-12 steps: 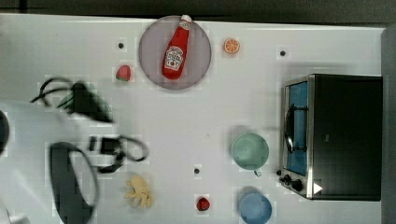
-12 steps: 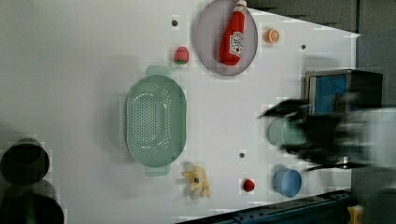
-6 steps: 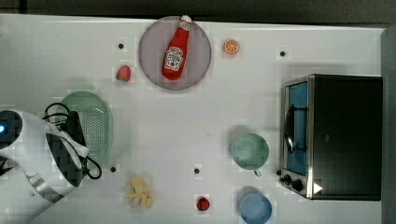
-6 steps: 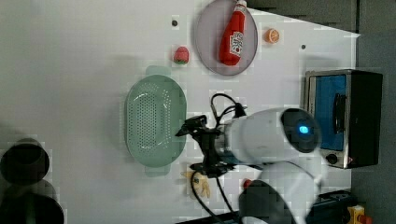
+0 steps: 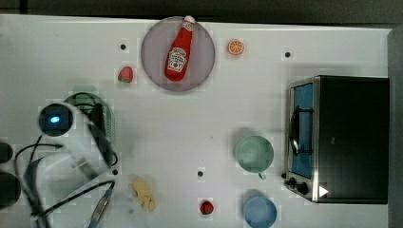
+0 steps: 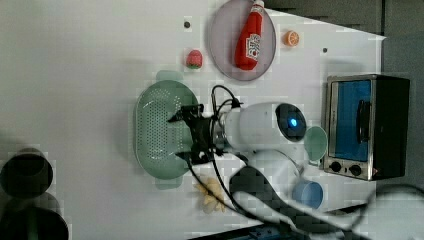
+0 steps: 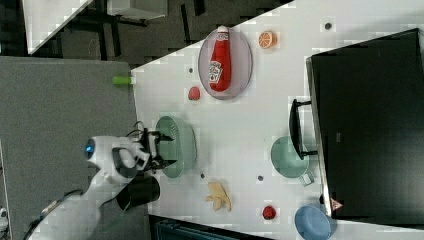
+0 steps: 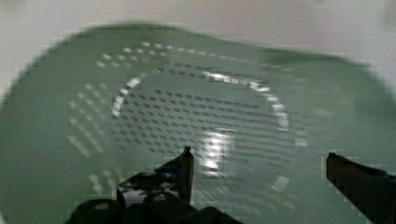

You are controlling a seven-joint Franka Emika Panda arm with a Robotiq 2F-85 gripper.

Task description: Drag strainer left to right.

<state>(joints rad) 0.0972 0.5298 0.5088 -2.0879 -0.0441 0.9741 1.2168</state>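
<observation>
A: Strainer (image 5: pixel 108 121) sits at nine o'clock on the tabletop (image 5: pixel 199 123) in the top view, mostly under the arm.

B: Left view: the end effector (image 6: pixel 186 134) hangs over the strainer's three o'clock rim, fingers spread wide, grasping nothing.

A: Right view agrees: the strainer lies at nine o'clock of the mug (image 7: pixel 287 157), well apart.

B: Wrist view: both fingertips (image 8: pixel 186 163) sit above the perforated bottom. I judge this the approach step; next it needs to descend, catch the wall, then drag toward the mug's side.
</observation>
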